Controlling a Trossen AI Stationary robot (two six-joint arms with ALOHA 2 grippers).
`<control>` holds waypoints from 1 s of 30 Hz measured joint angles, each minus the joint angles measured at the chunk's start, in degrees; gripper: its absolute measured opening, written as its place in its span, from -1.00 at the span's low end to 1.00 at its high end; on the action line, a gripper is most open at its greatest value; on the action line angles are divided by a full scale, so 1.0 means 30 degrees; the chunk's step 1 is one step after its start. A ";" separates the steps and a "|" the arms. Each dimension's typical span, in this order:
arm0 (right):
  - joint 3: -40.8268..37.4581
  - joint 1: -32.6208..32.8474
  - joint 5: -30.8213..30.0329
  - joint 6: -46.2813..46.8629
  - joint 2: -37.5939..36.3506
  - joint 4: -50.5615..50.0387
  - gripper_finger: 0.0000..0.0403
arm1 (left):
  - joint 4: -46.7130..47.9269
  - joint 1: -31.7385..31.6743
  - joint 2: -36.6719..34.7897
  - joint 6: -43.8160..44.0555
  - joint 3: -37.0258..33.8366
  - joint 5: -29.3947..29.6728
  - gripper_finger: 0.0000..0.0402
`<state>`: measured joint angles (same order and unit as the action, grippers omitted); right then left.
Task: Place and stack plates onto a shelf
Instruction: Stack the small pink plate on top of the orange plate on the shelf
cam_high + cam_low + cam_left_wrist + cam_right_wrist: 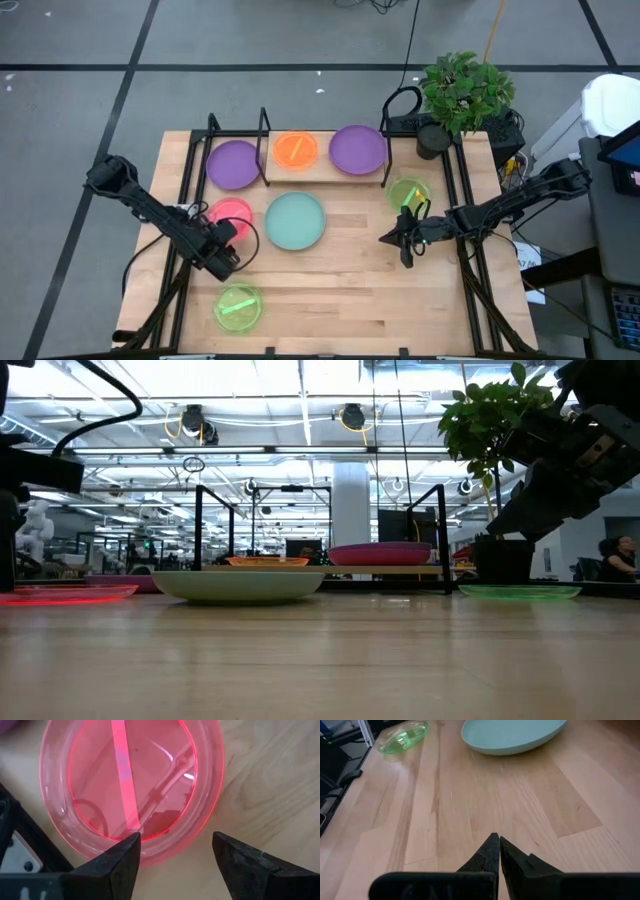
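A translucent red plate (230, 213) (130, 780) lies flat on the table at the left. My left gripper (229, 231) (175, 847) is open and points steeply down at the plate's near rim: one fingertip (129, 847) shows over the rim, the other (226, 847) over bare wood beside it. My right gripper (388, 238) (498, 842) is shut on nothing, right of the teal plate (296, 220). On the shelf (325, 168) lie an orange plate (296, 150) and a purple plate (358, 150). Another purple plate (235, 163) lies at its left end. My left gripper stands open at the red plate's near rim (150, 854), coming from above and slanting toward the far side. Whether either fingertip touches the rim I cannot tell. The plate lies flat on the table.
Green plates lie at the table's near left (238, 307) and far right (408, 193). A potted plant (462, 95) stands at the far right corner. Black frame posts (265, 140) rise at the shelf's ends. Bare wood spreads over the table's middle and near part (360, 290).
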<state>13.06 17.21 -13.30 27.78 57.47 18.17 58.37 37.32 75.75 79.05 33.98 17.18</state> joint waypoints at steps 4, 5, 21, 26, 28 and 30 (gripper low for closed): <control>0.0000 0.0000 -0.0005 0.0003 0.0000 0.0161 -1.00 | -0.0307 0.0028 0.0000 -0.0528 0.0000 0.0441 0.12; 0.0000 -0.0011 -0.0029 0.0000 0.0000 0.0268 -1.00 | -0.0523 0.0028 0.0000 -0.0901 0.0000 0.0449 0.09; 0.0000 0.0095 0.0022 -0.0309 0.0000 0.0438 -1.00 | -0.1021 0.0028 0.0000 -0.5459 -0.0787 0.0120 -0.05; 0.0000 0.0095 0.0021 -0.0398 0.0000 0.0434 -1.00 | -0.0992 0.0028 0.0000 -0.6845 -0.0791 -0.0024 -0.05; 0.0000 0.0102 0.0046 -0.0412 0.0000 0.0428 -1.00 | -0.0965 0.0028 0.0000 -0.7407 -0.0794 -0.0032 -0.05; 0.0000 0.0102 0.0383 -0.0492 0.0000 0.0423 -1.00 | -0.0754 0.0028 0.0000 -0.7707 -0.0794 -0.0046 -0.05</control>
<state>13.06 17.52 -12.15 26.31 57.47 19.44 56.11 37.41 75.75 55.93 31.59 17.04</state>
